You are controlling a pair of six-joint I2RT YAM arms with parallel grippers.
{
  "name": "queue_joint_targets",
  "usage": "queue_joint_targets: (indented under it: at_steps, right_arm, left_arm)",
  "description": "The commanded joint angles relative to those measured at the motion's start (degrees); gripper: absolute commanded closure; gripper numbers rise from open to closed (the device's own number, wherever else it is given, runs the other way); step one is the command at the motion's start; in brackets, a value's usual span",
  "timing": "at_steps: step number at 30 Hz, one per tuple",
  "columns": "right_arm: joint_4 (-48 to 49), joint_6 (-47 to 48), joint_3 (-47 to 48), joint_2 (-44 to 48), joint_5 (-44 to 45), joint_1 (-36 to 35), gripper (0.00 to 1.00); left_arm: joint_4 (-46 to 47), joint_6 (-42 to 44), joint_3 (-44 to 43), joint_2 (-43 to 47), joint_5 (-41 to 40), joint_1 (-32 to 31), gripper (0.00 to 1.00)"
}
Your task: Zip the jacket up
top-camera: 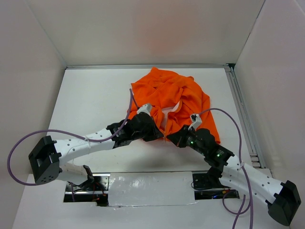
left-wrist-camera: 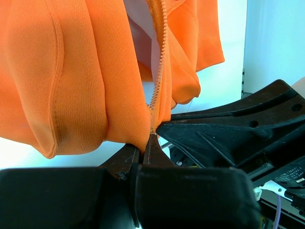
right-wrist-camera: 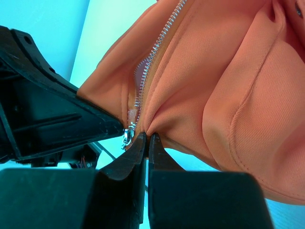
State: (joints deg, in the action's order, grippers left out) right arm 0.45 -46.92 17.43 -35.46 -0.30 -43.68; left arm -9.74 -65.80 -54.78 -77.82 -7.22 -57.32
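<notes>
The orange jacket [top-camera: 177,95] lies crumpled in the middle of the white table, its lower hem lifted toward the arms. Both grippers meet at that hem. My left gripper [left-wrist-camera: 145,143] is shut on the hem fabric just left of the zipper teeth [left-wrist-camera: 159,62]. Pale lining [left-wrist-camera: 140,19] shows above it. My right gripper [right-wrist-camera: 148,137] is shut on the hem fabric just right of the silver zipper slider [right-wrist-camera: 127,135], which hangs at the bottom of the zipper teeth [right-wrist-camera: 155,47]. From above, the left gripper [top-camera: 159,134] and right gripper [top-camera: 171,138] almost touch.
White walls enclose the table on three sides. A metal rail [top-camera: 242,114] runs along the right edge. Purple cables [top-camera: 28,138] loop off both arms. The left gripper's black body [right-wrist-camera: 47,109] fills the left of the right wrist view.
</notes>
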Motion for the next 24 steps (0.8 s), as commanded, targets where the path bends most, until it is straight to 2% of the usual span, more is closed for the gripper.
queue_joint_targets:
  at_steps: [1,9,13,19,24]
  right_arm:
    - [4.92,-1.51,2.26,1.71,2.75,-0.44,1.0]
    - [2.27,-2.3,4.01,-1.01,4.86,-0.44,1.0]
    - [4.64,-3.88,3.31,-0.58,5.39,-0.53,1.0]
    - [2.11,-5.99,4.18,0.4,8.73,-0.53,1.0]
    - [1.23,-6.26,4.98,-1.62,8.03,-0.7,1.0]
  left_arm:
    - [2.09,0.59,-0.5,0.57,0.28,-0.51,1.0]
    - [4.03,1.9,0.73,2.41,1.16,-0.95,1.0]
    - [3.76,1.99,1.17,2.59,0.89,-0.95,1.0]
    - [4.63,2.25,3.1,3.46,2.03,-1.3,1.0]
    - [6.48,3.75,3.89,3.73,2.56,-1.92,1.0]
